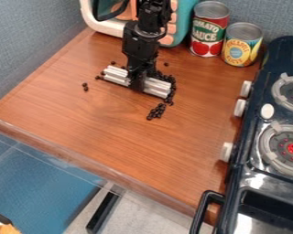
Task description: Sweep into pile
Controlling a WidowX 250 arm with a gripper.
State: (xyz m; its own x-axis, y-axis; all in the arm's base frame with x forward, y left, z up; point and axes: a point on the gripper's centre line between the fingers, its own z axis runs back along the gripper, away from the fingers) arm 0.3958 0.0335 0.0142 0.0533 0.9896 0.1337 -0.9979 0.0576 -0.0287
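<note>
Black beads (pixel 155 112), many: bunched around the right end of a silver bar (pixel 157 87); small cluster nearer the counter's (pixel 112 121) front edge; strays at left. Black gripper (pixel 137 86), one: jaws pinching the bar mid-length. Behind: red-labelled can (pixel 208 29), yellow-labelled can (pixel 241 45), side by side. Right: stove (pixel 274 59).

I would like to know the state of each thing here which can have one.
Hand: closed on the middle of the silver bar.
Silver bar: held, lying across the counter.
Black beads: loose, spread in groups, not one pile.
Red can: upright.
Yellow can: upright.
Stove: on or off, cannot tell.
</note>
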